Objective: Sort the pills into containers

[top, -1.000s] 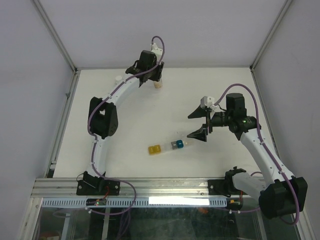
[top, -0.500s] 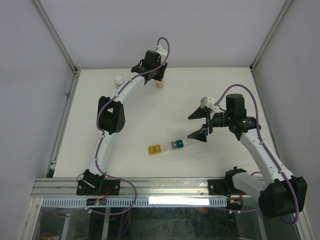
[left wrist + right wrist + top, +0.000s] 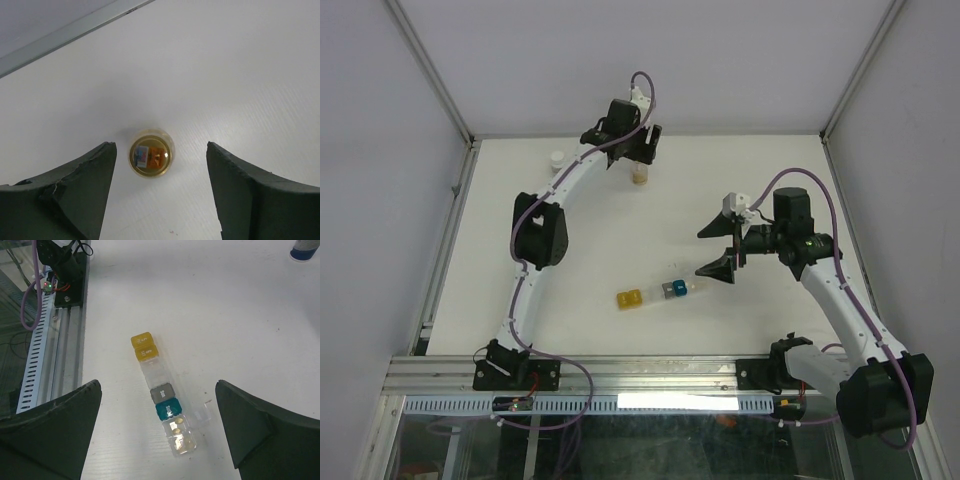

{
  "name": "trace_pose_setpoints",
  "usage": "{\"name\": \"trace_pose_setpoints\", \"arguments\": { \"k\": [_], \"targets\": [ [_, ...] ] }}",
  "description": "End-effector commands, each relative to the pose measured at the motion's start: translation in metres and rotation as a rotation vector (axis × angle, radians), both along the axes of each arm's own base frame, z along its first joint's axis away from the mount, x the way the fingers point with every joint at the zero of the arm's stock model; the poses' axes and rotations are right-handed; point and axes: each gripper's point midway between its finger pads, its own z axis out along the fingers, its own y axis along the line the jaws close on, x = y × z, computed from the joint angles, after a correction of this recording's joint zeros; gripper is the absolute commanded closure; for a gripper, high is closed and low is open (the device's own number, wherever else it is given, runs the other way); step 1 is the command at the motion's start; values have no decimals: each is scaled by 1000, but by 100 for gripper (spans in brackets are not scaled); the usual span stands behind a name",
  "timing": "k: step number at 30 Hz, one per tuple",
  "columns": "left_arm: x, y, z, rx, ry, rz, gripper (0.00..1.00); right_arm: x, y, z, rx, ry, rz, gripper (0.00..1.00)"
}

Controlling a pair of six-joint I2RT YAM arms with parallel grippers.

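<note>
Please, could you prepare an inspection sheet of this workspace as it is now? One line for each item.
Surface: white table, no spill seen.
Job's things: pill vial standing upright near the far edge, orange contents; pillbox strip lying mid-table, with a yellow end, a blue cube and a clear end holding a few tan pills.
Clutter: small white-capped bottle at the far left.
Grippers: left gripper open above the vial, fingers apart from it; right gripper open, empty, beside the strip.
Cables: purple cables run along both arms; none lies on the table.
Surroundings: grey walls; metal rail at the near edge.
</note>
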Motion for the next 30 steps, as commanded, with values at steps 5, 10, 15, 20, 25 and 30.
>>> {"name": "trace_pose_setpoints", "arguments": {
  "k": [5,10,15,20,25,30],
  "targets": [
    [-94,-16,174,-265,-187,-216,24,8,0,17,57,-28,-24,0],
    [-205,-27,179,-320,-365,-443,21,33,-8,20,103,40,-177,0],
    [-313,-24,157,-403,-528,-650,16,56,-21,25,144,112,-328,0],
    [-374,-5,125,-460,-608,-756,13,56,-26,21,148,120,-312,0],
    [-398,2,91,-429,-610,-797,12,53,-26,12,137,123,-273,2],
    [-395,-3,52,-349,-561,-778,12,65,-32,-2,81,133,-332,4]
  ]
}}
